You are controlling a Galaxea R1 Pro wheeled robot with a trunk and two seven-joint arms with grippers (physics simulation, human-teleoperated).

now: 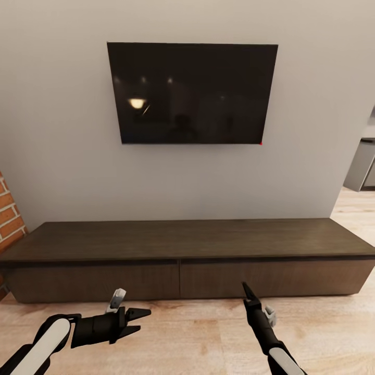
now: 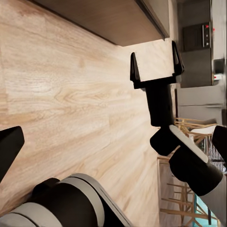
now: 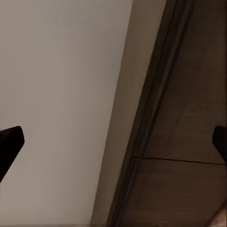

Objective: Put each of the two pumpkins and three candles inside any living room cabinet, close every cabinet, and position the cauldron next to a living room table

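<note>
The long, low dark-brown cabinet point(image 1: 182, 239) stands against the wall with both wide drawer fronts point(image 1: 94, 281) flush and closed. My left gripper point(image 1: 136, 321) hovers open and empty over the floor, in front of the left drawer and pointing right. My right gripper point(image 1: 248, 292) points at the right drawer front, close to it. The left wrist view shows this right gripper point(image 2: 156, 59) with its fingers spread and nothing between them. The cabinet's edge point(image 3: 189, 142) fills much of the right wrist view. The pumpkins, candles, cauldron and coffee table are out of view.
A dark television point(image 1: 192, 94) hangs on the grey wall above the cabinet. A brick wall point(image 1: 8, 213) adjoins the cabinet's left end. Light wooden floor point(image 1: 198, 333) lies in front. Grey kitchen units point(image 1: 362, 166) stand past the right end.
</note>
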